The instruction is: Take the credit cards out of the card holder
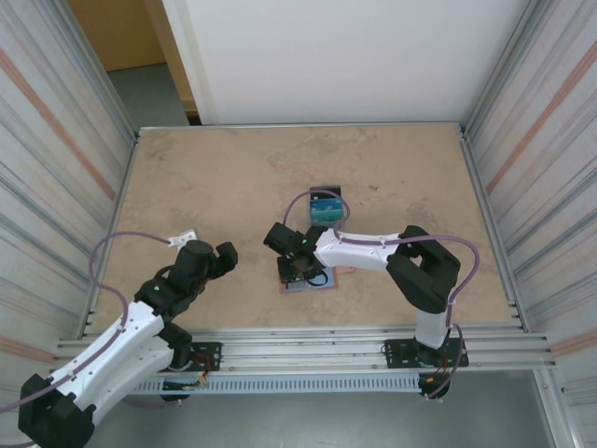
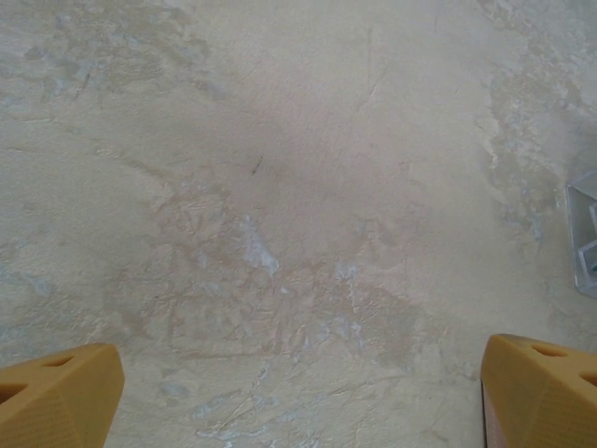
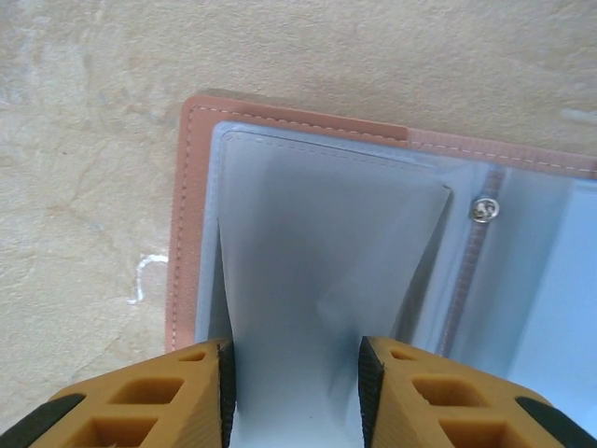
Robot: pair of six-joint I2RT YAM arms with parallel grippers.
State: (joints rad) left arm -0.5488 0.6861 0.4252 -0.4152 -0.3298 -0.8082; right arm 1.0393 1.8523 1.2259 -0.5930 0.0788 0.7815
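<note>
Open card holder (image 3: 308, 243) lying under the right gripper (image 3: 294, 373), near the middle of the table (image 1: 233, 168).
A light-blue sleeve of the holder runs up between the right fingers, which stand partly apart; whether they pinch it, I cannot tell. The left gripper (image 2: 298, 392) hangs over the table, jaws spread wide. Teal credit cards (image 1: 326, 213) sit in an upright stand (image 1: 326, 191) just behind the holder.

White-black arms (image 1: 354, 250), orange pincer fingers (image 3: 140, 401), lilac cables (image 1: 131, 234)
</note>
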